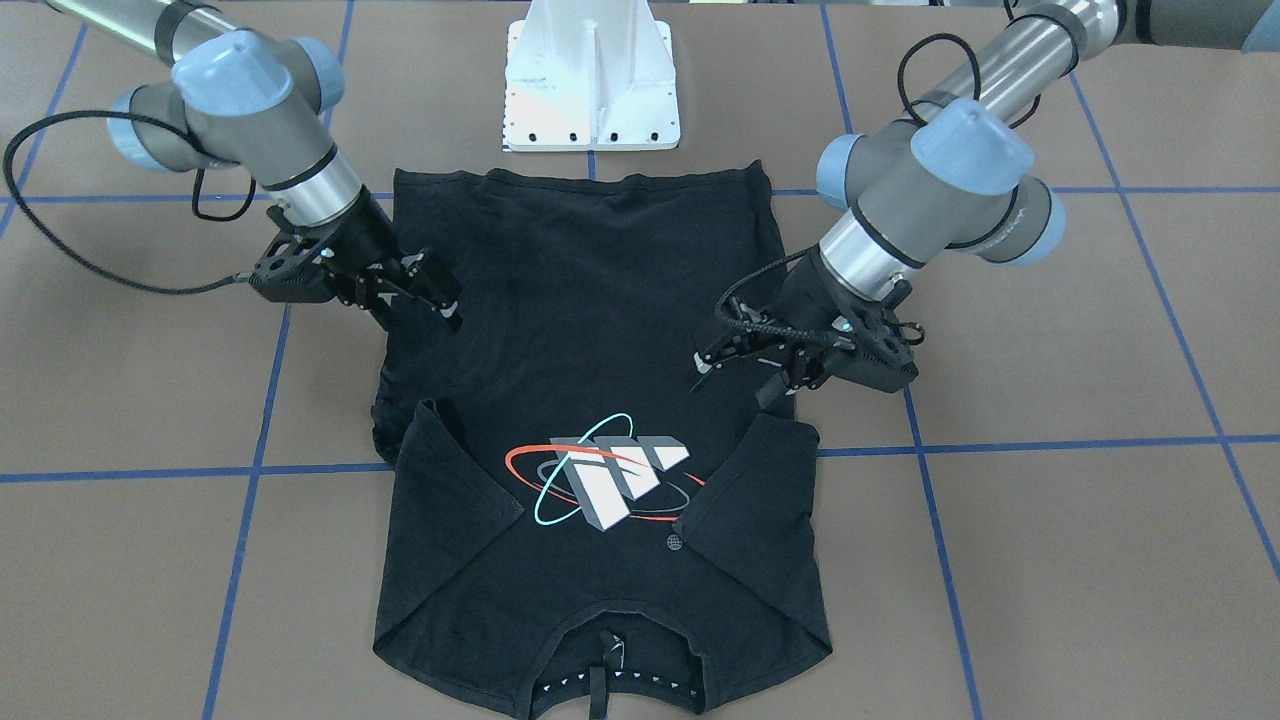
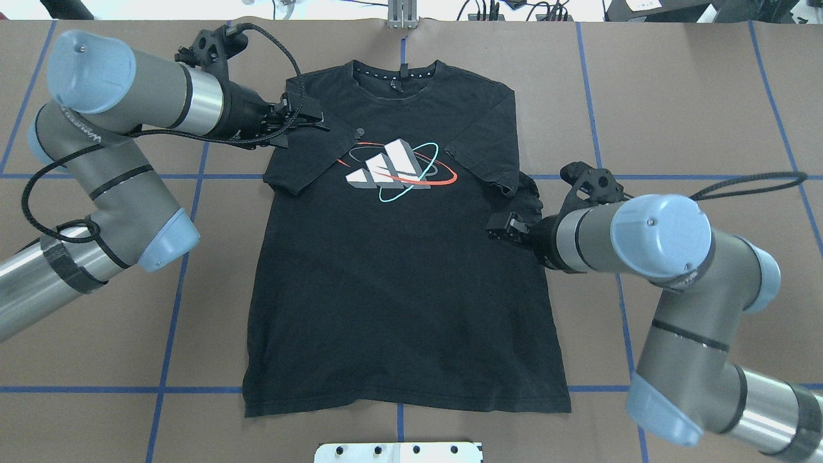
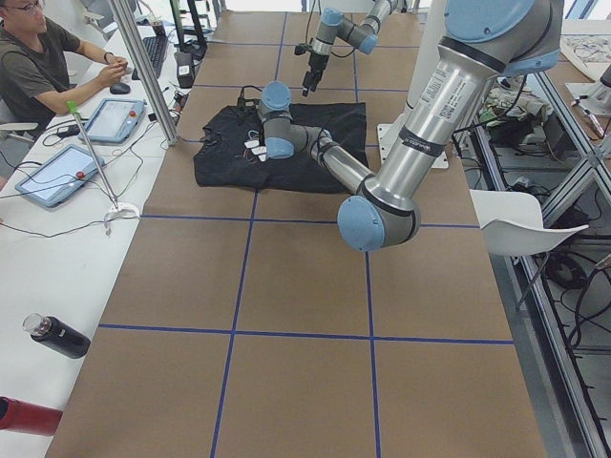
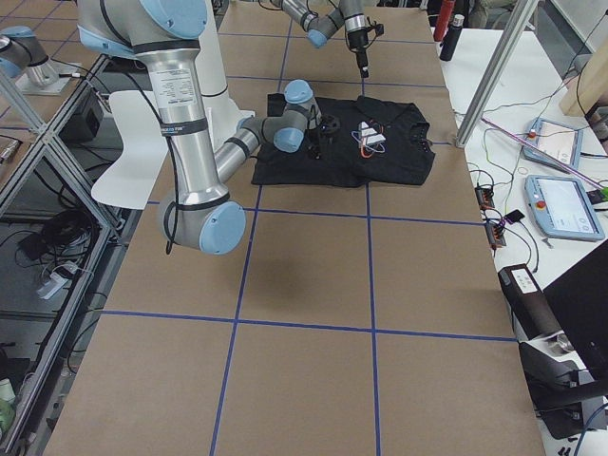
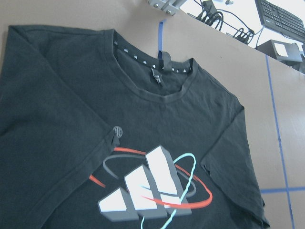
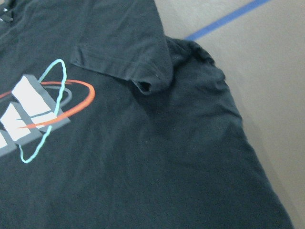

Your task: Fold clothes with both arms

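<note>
Black T-shirt (image 2: 398, 289) is lying flat, print up, on the desk (image 2: 675, 96). Its sleeves (image 2: 302, 161) are sitting tucked inward, and the body is awaiting folding. Left tool (image 2: 315, 121) is hovering spread and empty. The right tool is spread and empty too.

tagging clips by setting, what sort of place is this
Probably a robotics lab: left arm and right arm at a tape-gridded table, an operator seated beside it, touchscreen pendants on the side bench.
</note>
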You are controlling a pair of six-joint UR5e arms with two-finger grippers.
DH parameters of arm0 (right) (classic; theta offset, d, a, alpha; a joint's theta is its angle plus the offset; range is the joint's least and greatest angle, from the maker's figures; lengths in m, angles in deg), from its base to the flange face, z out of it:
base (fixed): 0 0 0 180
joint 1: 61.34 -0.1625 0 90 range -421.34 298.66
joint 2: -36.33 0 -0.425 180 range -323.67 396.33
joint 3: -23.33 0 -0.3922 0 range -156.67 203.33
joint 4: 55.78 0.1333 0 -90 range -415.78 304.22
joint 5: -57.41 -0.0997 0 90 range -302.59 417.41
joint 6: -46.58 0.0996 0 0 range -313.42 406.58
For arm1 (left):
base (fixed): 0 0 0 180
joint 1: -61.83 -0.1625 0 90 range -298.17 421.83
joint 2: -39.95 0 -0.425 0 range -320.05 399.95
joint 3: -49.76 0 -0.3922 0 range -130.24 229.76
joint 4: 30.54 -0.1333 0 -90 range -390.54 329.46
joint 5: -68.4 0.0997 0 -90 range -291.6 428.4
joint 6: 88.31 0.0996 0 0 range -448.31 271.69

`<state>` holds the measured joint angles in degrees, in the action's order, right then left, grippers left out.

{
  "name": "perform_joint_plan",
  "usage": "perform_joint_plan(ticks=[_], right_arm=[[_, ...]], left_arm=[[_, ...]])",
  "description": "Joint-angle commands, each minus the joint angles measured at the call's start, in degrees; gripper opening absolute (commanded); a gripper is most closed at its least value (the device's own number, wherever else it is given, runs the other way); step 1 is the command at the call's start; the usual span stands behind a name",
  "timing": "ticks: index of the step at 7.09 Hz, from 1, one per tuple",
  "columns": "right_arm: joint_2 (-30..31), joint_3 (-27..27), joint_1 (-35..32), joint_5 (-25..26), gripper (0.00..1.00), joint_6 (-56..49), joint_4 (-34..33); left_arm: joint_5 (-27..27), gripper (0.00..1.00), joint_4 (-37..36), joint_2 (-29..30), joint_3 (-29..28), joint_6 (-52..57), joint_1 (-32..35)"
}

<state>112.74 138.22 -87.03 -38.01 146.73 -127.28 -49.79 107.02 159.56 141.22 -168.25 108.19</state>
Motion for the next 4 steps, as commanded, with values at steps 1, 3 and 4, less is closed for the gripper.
perform_joint_plan(ticks=[1,3,4], right_arm=[[6.87,5.58,12.98,11.68,0.98,10.21,-5.05],[13.63,8.05,18.99,12.62,0.94,14.98,-3.22],[18.54,8.76,21.02,13.06,0.92,16.47,-0.77]], left_arm=[[-0.89,0.98,-0.1,-2.09,1.1,0.05,-0.04],[-0.72,0.98,-0.1,-2.45,0.83,-0.12,0.04],[-0.64,0.98,-0.1,-2.45,0.92,-0.47,0.04]])
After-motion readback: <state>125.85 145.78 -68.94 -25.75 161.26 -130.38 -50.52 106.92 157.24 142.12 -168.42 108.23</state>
